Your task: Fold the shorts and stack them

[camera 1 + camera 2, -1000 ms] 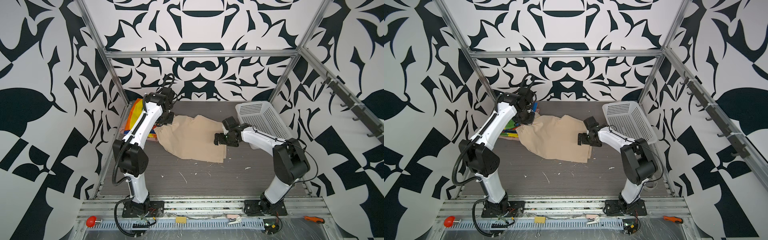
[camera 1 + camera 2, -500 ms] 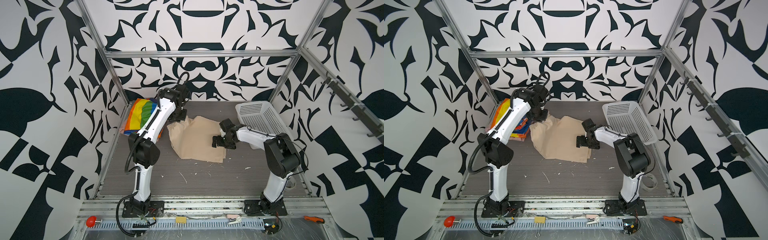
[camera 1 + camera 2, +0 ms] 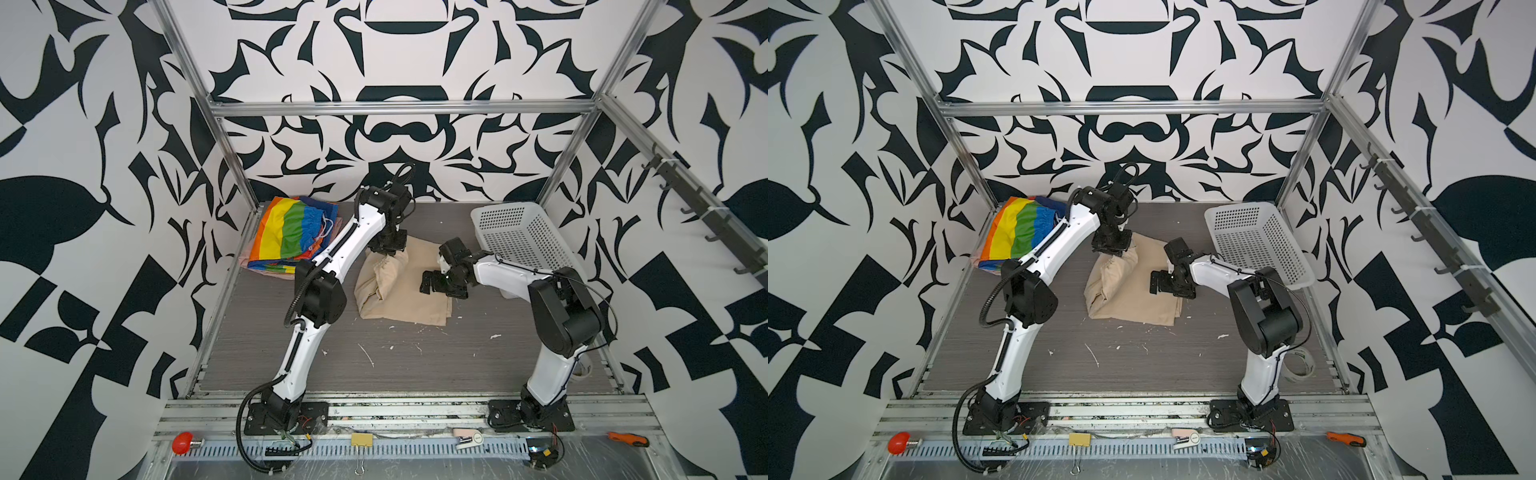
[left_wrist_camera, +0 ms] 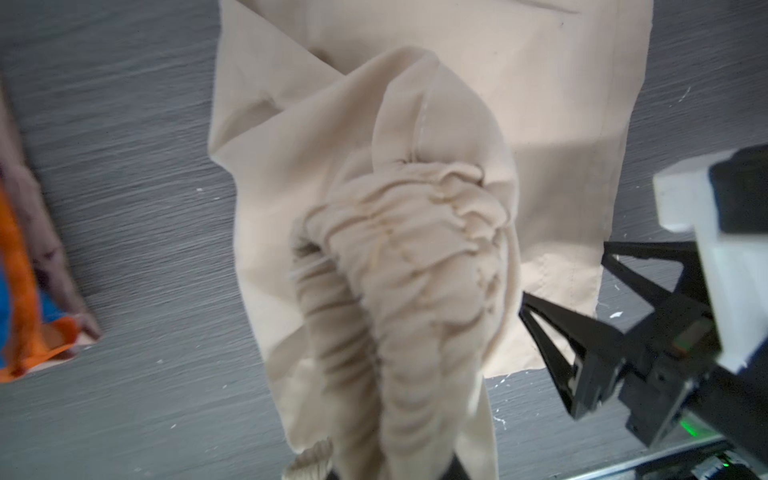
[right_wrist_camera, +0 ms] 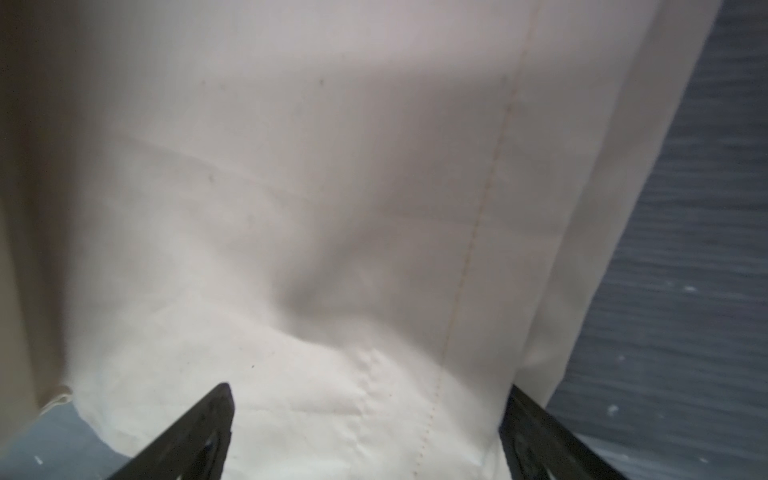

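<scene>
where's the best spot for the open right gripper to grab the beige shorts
Probably the free side edge of the beige shorts nearest the right gripper, approached low from the right. The cloth lies flat on the table there with its edge exposed, so a finger could slide under it, while the left gripper holds the bunched waistband raised.

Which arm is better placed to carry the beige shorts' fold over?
Left, probably. The left tool is shut on the beige shorts at the lifted gathered waistband; the right tool is open above the flat part, holding nothing.
</scene>
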Robot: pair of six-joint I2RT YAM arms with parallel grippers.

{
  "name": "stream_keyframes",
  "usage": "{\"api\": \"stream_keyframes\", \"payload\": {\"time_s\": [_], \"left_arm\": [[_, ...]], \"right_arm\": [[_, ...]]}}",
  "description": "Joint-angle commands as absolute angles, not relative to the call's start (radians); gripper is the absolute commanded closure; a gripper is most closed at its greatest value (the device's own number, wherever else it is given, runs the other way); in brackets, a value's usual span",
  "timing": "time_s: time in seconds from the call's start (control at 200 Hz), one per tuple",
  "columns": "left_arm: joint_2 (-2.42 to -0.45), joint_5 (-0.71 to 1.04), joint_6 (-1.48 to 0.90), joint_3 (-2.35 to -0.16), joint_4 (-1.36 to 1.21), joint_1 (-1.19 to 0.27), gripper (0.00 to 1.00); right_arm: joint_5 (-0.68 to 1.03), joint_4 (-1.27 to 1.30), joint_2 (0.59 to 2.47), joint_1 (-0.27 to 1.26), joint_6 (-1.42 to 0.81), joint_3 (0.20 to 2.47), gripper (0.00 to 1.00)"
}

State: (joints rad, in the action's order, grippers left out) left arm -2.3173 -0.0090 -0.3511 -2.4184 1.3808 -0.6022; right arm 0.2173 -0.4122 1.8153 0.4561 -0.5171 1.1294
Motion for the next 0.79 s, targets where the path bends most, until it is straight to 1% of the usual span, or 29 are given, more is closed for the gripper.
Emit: {"api": "stream_keyframes", "payload": {"time_s": [0.0, 0.03, 0.13, 0.165, 0.21, 0.29, 0.325, 0.345, 0.385, 0.405, 0.41, 0.42, 0.425, 0.43, 0.435, 0.445, 0.52, 0.59, 0.66, 0.725, 0.79], "left_arm": [[-2.322, 0.092, -0.412, -2.347, 1.278, -0.601, 0.98], [-2.312, 0.116, -0.424, -2.318, 1.236, -0.602, 0.96], [-2.282, 0.195, -0.47, -2.229, 1.093, -0.607, 0.95], [-2.276, 0.223, -0.488, -2.21, 1.054, -0.607, 0.91], [-2.273, 0.254, -0.506, -2.196, 1.013, -0.608, 0.82], [-2.257, 0.35, -0.533, -2.165, 0.923, -0.607, 0.77], [-2.244, 0.383, -0.537, -2.154, 0.889, -0.607, 0.73], [-2.229, 0.39, -0.537, -2.148, 0.874, -0.607, 0.67], [-2.193, 0.388, -0.538, -2.131, 0.84, -0.608, 0.46], [-2.172, 0.389, -0.538, -2.118, 0.835, -0.608, 0.33], [-2.166, 0.389, -0.537, -2.116, 0.821, -0.607, 0.31], [-2.155, 0.388, -0.537, -2.11, 0.805, -0.607, 0.17], [-2.15, 0.388, -0.536, -2.107, 0.8, -0.607, 0.13], [-2.143, 0.388, -0.535, -2.104, 0.796, -0.606, 0.06], [-2.137, 0.389, -0.534, -2.101, 0.792, -0.607, 0.03], [-2.128, 0.388, -0.532, -2.094, 0.784, -0.606, 0.0], [-2.026, 0.384, -0.526, -2.026, 0.737, -0.587, 0.01], [-1.913, 0.4, -0.576, -1.873, 0.649, -0.546, 0.01], [-1.794, 0.475, -0.709, -1.63, 0.437, -0.484, 0.01], [-1.729, 0.556, -0.85, -1.421, 0.226, -0.431, 0.01], [-1.711, 0.588, -0.906, -1.307, 0.124, -0.416, 0.01]], "right_arm": [[0.269, -0.377, 1.768, 0.462, -0.548, 1.097, 0.0], [0.274, -0.371, 1.763, 0.462, -0.552, 1.09, 0.0], [0.285, -0.365, 1.741, 0.46, -0.559, 1.072, 0.0], [0.288, -0.364, 1.731, 0.46, -0.562, 1.067, 0.0], [0.291, -0.363, 1.718, 0.459, -0.563, 1.062, 0.0], [0.303, -0.367, 1.69, 0.454, -0.567, 1.047, 0.0], [0.307, -0.369, 1.672, 0.45, -0.569, 1.041, 0.0], [0.309, -0.371, 1.661, 0.448, -0.57, 1.037, 0.0], [0.307, -0.38, 1.633, 0.441, -0.571, 1.027, 0.0], [0.305, -0.385, 1.618, 0.439, -0.571, 1.023, 0.0], [0.304, -0.387, 1.613, 0.438, -0.571, 1.022, 0.0], [0.303, -0.39, 1.606, 0.436, -0.571, 1.02, 0.0], [0.302, -0.391, 1.602, 0.435, -0.571, 1.02, 0.0], [0.3, -0.392, 1.598, 0.434, -0.571, 1.02, 0.0], [0.299, -0.395, 1.594, 0.433, -0.571, 1.019, 0.0], [0.297, -0.398, 1.586, 0.432, -0.571, 1.018, 0.0], [0.254, -0.443, 1.53, 0.425, -0.557, 1.028, 0.0], [0.184, -0.507, 1.501, 0.425, -0.534, 1.066, 0.0], [0.127, -0.543, 1.492, 0.434, -0.525, 1.103, 0.0], [0.079, -0.55, 1.506, 0.45, -0.521, 1.134, 0.0], [0.028, -0.558, 1.543, 0.472, -0.516, 1.171, 0.0]]}}
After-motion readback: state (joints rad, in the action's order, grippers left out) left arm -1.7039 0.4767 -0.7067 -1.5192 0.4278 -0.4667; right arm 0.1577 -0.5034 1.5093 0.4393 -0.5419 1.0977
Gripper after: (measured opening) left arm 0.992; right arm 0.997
